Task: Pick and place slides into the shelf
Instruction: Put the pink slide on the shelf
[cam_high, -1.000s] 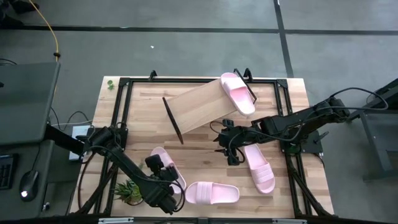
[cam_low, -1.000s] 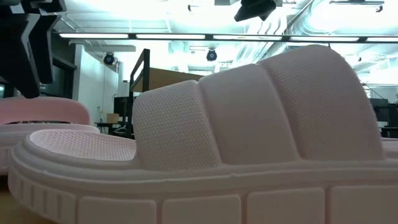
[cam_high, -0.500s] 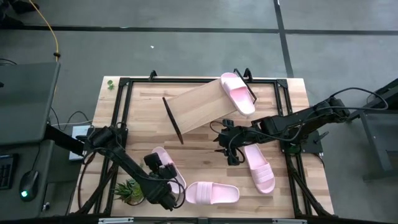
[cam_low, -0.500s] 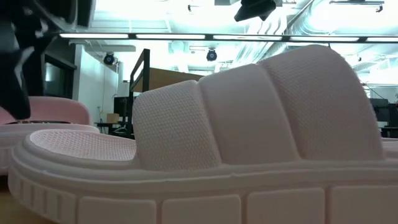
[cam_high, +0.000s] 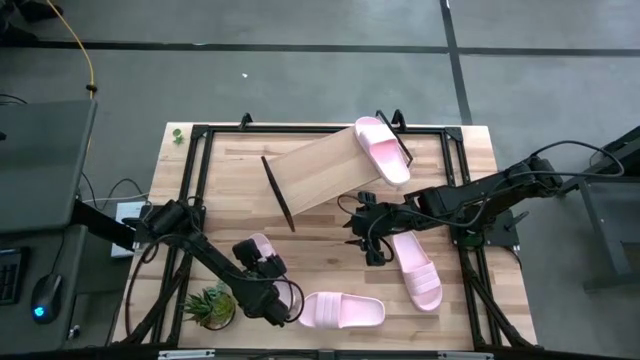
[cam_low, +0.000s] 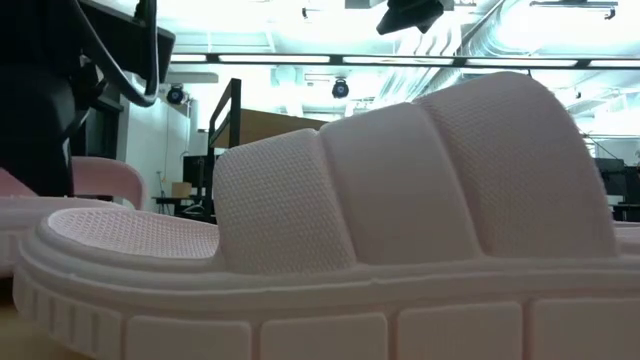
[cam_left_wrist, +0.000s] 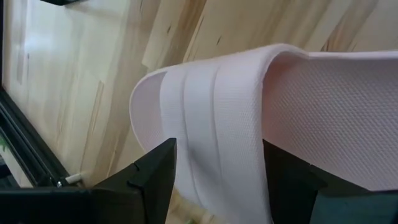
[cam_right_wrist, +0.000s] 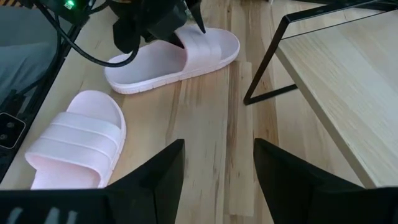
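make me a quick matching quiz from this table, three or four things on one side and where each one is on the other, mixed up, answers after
Things:
1. left gripper
2. right gripper
3. small green plant
4. shelf

Places:
A. front left of the table
B. open, straddling a slide's strap
C. open, above bare wood in front of the shelf
D. has one slide on its right end

Pairs: 1-B, 2-C, 3-A, 4-D

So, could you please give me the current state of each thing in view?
Left gripper: open, straddling the strap of a slide.
Right gripper: open, empty, above the table.
Slide on shelf: placed at the shelf's end.
Shelf: slanted, holding one slide.
Two other slides: flat on the table.
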